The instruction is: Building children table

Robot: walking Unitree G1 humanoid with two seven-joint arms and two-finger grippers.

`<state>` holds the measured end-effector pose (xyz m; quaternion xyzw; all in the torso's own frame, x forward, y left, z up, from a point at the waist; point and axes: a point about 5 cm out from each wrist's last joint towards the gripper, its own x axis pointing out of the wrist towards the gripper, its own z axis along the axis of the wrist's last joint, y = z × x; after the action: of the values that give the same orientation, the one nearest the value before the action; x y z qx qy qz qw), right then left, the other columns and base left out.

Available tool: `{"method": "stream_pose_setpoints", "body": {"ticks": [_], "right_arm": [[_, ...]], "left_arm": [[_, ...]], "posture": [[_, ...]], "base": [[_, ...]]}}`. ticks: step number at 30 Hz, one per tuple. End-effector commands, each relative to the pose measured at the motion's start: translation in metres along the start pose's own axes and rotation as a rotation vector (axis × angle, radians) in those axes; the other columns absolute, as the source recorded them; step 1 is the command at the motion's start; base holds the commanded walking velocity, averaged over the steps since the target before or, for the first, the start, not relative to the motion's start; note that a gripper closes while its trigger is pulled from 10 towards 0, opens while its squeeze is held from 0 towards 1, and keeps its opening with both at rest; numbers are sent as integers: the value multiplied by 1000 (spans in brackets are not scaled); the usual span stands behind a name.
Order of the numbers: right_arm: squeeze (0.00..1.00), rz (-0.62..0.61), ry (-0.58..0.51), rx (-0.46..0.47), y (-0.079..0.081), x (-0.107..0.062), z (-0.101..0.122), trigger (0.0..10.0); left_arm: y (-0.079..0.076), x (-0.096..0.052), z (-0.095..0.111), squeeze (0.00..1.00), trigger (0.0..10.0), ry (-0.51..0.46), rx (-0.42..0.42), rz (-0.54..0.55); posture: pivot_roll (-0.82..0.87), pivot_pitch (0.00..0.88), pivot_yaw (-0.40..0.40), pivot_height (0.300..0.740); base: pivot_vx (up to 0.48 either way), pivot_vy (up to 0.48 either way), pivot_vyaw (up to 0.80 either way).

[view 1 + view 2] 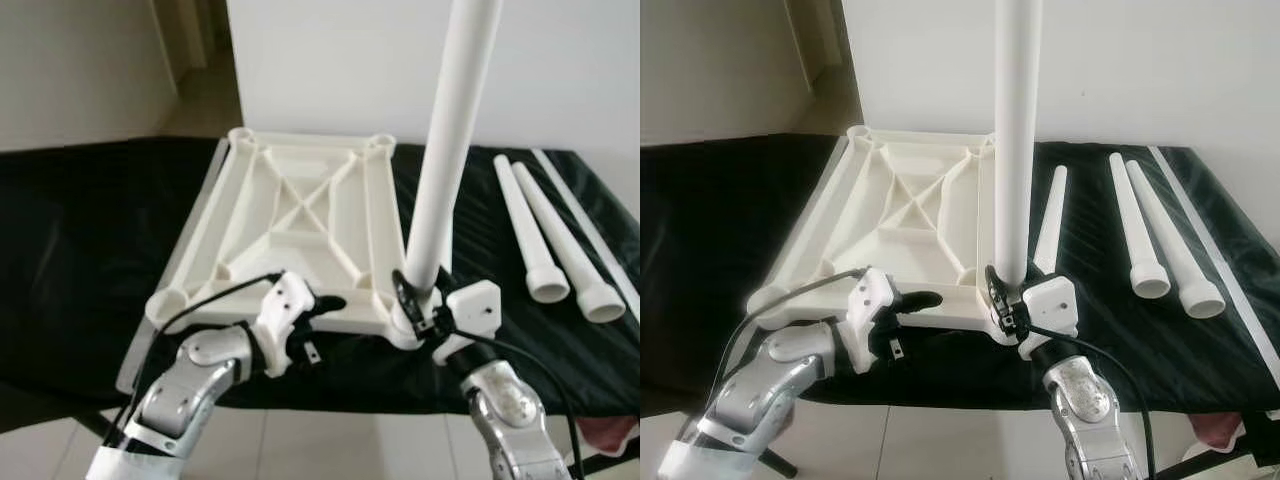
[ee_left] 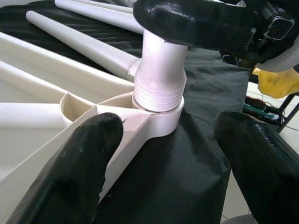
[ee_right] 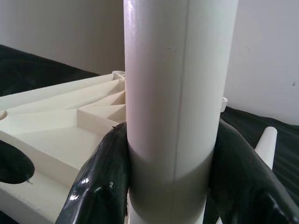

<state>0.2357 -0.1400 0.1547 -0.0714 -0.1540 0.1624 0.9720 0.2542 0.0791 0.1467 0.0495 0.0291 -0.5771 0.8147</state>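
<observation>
While the right gripper (image 1: 1005, 296) has its jaws clamped on the upright leg (image 1: 1016, 140) just above its threaded base, that leg stands in the tabletop's (image 1: 895, 215) near corner socket. Left gripper (image 1: 908, 302) jaws sit released, straddling the tabletop's near edge. Three spare legs (image 1: 1150, 230) lie beside it on black cloth (image 1: 710, 220).

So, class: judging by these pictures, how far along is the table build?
Done: none fully. The tabletop lies upside down on the black cloth. In hand: the right gripper clamps an upright leg in the near right corner socket, threads still showing; the left gripper is at the near edge. Left: three loose legs beside the tabletop.
</observation>
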Motion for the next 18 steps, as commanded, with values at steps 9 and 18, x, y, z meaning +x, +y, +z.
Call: {"method": "stream_pose_setpoints", "body": {"ticks": [9,18], "right_arm": [[0,38,78,14,1,-9,-24,10000],[0,50,85,88,-2,0,-35,10000]], "left_arm": [[6,-3,2,0,10000,16,1,44],[12,-4,5,0,10000,19,11,61]], "posture": [[7,0,-3,740],[11,0,-3,740]], "base": [[0,0,0],[0,0,0]]}}
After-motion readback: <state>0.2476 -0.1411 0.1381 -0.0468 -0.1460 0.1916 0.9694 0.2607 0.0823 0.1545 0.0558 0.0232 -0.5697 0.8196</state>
